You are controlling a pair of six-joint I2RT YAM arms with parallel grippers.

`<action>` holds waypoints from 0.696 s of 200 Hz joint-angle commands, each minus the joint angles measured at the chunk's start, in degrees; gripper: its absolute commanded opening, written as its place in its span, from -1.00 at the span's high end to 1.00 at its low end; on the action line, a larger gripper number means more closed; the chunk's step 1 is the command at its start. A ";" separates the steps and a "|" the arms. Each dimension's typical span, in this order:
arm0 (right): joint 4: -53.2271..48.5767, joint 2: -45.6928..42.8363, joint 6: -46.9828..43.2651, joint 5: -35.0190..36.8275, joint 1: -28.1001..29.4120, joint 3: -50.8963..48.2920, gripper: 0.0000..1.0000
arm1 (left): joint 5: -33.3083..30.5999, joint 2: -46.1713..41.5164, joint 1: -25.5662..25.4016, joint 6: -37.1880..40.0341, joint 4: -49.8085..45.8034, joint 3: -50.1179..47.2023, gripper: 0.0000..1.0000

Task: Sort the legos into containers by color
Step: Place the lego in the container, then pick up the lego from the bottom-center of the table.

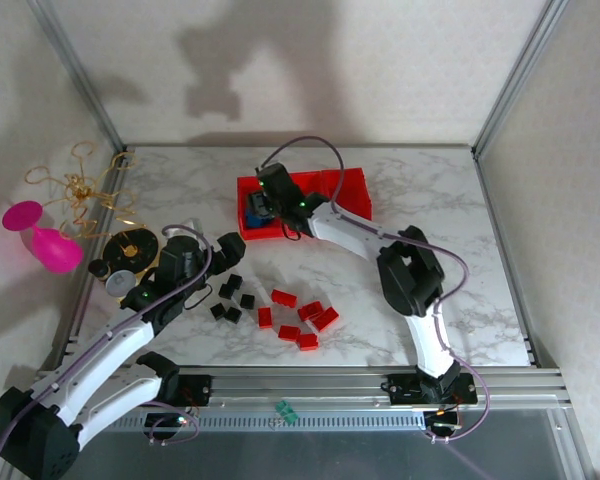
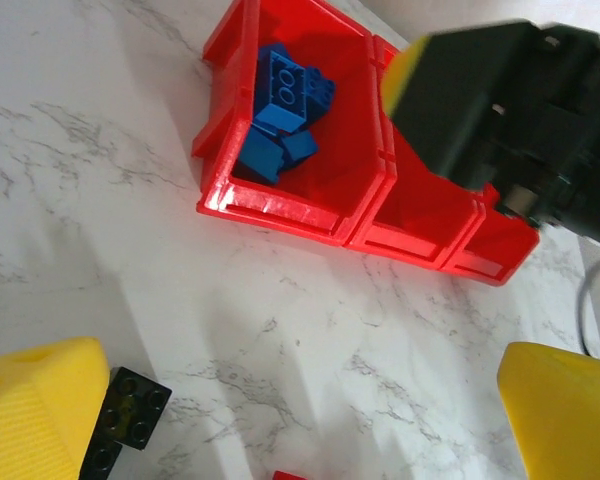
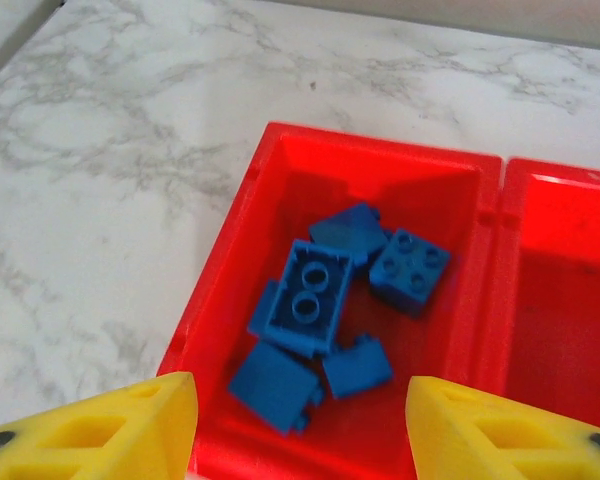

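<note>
The white marble-patterned counter (image 1: 460,260) fills the frame, both arms reaching in from its near edge. Toward the back sits the row of three translucent red plastic bins (image 1: 355,190), joined side by side. The right arm stretches across to the row's left end, and its yellow-fingered right pincer (image 3: 298,400) hovers over the leftmost bin, about half open with nothing between the fingers. The left pincer (image 2: 300,420) hangs over the counter's near-left part, wide open and gripping nothing. Off the left edge, a bright pink goblet (image 1: 40,240) lies on its side.

Now the bricks. A heap of small blue plastic bricks (image 3: 315,300) lies inside that leftmost bin, tumbled against one another, some showing studs, others tilted. A handful of small red plastic bricks (image 1: 300,315) lies loose on the counter, near the middle front. Just to their left is a cluster of small black plastic bricks (image 1: 235,295), close to the left pincer. On the left wrist camera, one black brick sits right beside the left finger; whether they touch, I cannot tell.
</note>
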 commanded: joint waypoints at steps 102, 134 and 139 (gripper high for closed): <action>-5.84 -26.86 4.53 -7.26 2.81 -33.69 -0.42 | -2.33 -1.44 -10.00 -7.59 2.84 -3.30 -0.99; -6.36 -28.44 2.29 -9.44 5.36 -38.08 -0.50 | -2.89 -2.97 -10.55 -9.27 2.07 -4.73 -0.99; -6.43 -28.44 1.92 -9.47 5.89 -38.75 -0.51 | -3.06 -3.29 -10.55 -9.51 1.70 -4.92 -0.99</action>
